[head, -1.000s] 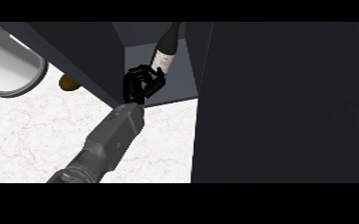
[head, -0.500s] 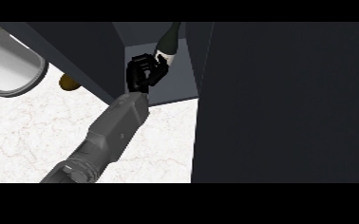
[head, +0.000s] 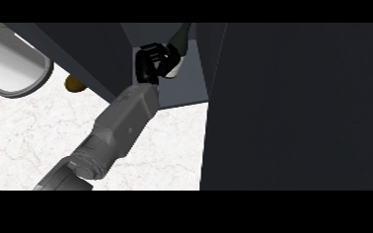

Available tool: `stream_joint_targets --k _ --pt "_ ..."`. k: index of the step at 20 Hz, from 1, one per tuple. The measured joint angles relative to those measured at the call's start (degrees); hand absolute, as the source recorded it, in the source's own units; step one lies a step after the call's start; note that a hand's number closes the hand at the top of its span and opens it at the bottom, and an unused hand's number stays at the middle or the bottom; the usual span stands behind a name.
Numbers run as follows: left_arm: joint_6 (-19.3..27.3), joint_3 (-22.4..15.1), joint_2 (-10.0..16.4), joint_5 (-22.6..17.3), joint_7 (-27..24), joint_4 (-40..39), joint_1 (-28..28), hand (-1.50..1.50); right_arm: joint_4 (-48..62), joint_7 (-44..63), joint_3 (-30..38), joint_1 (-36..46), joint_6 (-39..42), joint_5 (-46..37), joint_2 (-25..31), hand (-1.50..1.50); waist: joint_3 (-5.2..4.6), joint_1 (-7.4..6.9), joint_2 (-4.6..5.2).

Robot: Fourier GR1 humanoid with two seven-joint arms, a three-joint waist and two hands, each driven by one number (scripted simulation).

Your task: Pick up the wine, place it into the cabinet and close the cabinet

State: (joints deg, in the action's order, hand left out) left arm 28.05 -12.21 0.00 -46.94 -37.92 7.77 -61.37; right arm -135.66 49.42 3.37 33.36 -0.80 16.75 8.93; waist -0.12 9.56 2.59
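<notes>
Head view: left hand [head: 148,68] beside wine [head: 175,69].

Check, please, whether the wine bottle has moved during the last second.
No. The wine bottle has stayed about where it was in the cabinet; only the left hand has gone further in.

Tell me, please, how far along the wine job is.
Done: the wine bottle is off the counter and inside the open cabinet. In hand: nothing; the left hand is beside the bottle. Left: draw the arm out and shut the cabinet door.
</notes>
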Motion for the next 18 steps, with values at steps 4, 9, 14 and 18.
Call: stream_joint_targets --k 4,9,14,18 --pt "0.5 0.4 0.0 -0.5 2.1 -1.2 -2.2 1.5 0.0 -0.6 0.6 -0.7 0.4 0.1 0.1 -1.5 0.03 -0.38 0.13" --pt "0.5 1.6 0.1 -1.1 3.3 -2.7 -3.7 1.5 -0.1 -0.7 1.1 -1.1 0.7 0.3 0.5 -1.5 0.02 -0.82 0.34" --pt "2.1 0.7 1.2 0.3 4.0 -4.9 -5.3 1.5 -0.1 -0.9 1.2 -1.7 1.2 0.4 0.5 -1.5 0.06 -0.85 0.51" --pt "6.0 -2.9 2.7 4.0 3.8 -6.7 -6.0 1.5 0.0 -1.3 1.2 -1.7 1.6 0.5 0.5 -1.5 0.12 -0.54 0.78"
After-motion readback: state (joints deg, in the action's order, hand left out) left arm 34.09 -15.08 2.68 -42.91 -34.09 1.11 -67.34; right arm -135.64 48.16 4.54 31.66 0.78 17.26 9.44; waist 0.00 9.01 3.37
